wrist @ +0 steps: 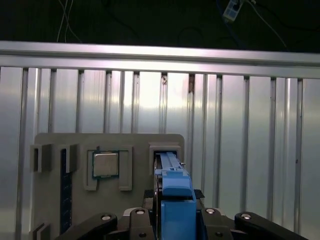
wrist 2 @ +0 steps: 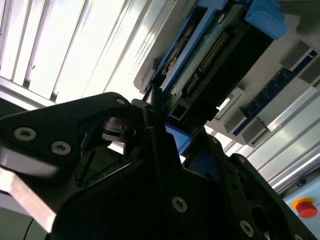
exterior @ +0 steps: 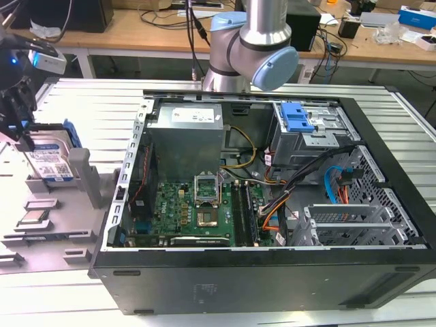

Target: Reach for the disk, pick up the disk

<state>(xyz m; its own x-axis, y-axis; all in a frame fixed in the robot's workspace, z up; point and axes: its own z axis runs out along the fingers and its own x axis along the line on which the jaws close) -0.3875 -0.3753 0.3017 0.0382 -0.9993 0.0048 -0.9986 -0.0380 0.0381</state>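
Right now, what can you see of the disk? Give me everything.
The disk is a flat silver hard drive with a white-and-blue label, framed by a bright blue plastic carrier. It stands upright on edge in a slot of the grey holder at the exterior view's left, outside the case. The second wrist view shows its dark underside and connector. The gripper is at its upper edge and grips it.
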